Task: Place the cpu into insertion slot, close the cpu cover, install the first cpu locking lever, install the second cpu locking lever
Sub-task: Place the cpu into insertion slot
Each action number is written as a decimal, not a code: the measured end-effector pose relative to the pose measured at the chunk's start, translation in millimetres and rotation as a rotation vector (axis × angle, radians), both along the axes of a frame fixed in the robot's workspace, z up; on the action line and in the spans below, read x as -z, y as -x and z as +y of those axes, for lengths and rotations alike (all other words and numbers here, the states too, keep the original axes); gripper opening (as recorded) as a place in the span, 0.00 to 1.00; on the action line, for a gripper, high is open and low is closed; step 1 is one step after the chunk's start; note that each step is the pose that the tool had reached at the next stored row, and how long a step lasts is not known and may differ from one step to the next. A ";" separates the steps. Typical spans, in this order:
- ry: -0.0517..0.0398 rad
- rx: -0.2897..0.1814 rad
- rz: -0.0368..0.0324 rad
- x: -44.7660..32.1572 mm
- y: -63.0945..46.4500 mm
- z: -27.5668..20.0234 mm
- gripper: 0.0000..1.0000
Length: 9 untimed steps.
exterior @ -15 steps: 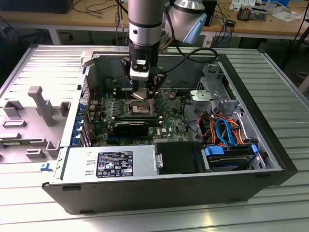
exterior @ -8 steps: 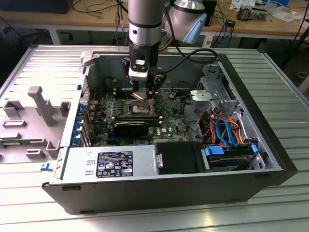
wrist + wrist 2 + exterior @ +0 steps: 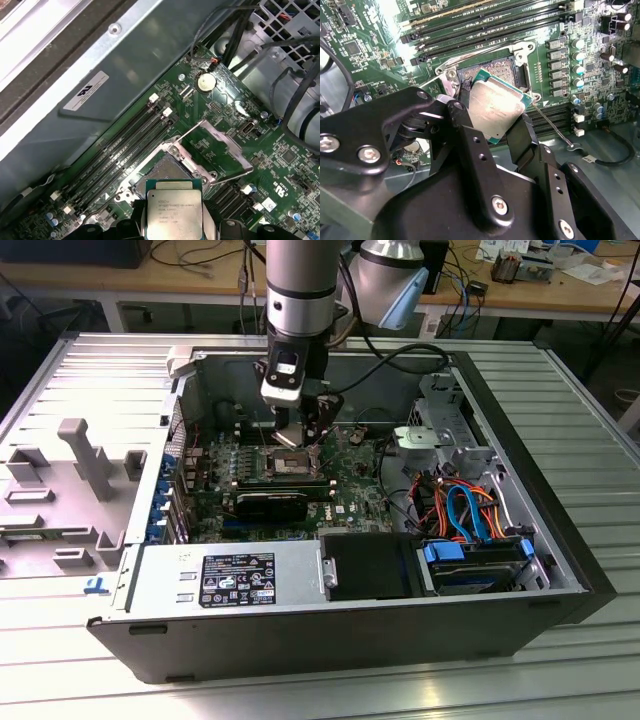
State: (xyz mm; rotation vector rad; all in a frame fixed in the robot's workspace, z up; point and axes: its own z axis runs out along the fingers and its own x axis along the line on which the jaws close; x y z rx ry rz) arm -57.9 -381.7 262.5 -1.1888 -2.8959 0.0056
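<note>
The cpu [image 3: 495, 106], a flat square chip with a silver top and green edge, is pinched between my black fingers [image 3: 520, 137]; my gripper [image 3: 492, 117] is shut on it. In the first wrist view the cpu [image 3: 174, 212] hangs just over the near side of the insertion slot [image 3: 161, 169], whose dark centre lies bare. The cpu cover [image 3: 230, 142], a silver frame plate, lies flipped open beside the slot. A thin wire locking lever [image 3: 552, 127] sticks out from the slot, released. In the exterior view my gripper [image 3: 298, 437] reaches down into the open case above the insertion slot [image 3: 290, 462].
The green motherboard [image 3: 355, 490] carries long black memory slots [image 3: 125, 145] next to the socket and a black card [image 3: 272, 502] in front of it. A power supply [image 3: 230, 580], a drive bay with coloured cables [image 3: 465, 515] and the case walls surround it. Grey fixtures [image 3: 80, 460] stand outside.
</note>
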 end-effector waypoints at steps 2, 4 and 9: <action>0.0001 0.009 0.0000 0.1 0.0 0.0 0.54; 0.0005 0.021 0.0000 0.4 0.0 0.0 0.54; 0.0008 0.061 0.0000 0.8 0.0 0.0 0.54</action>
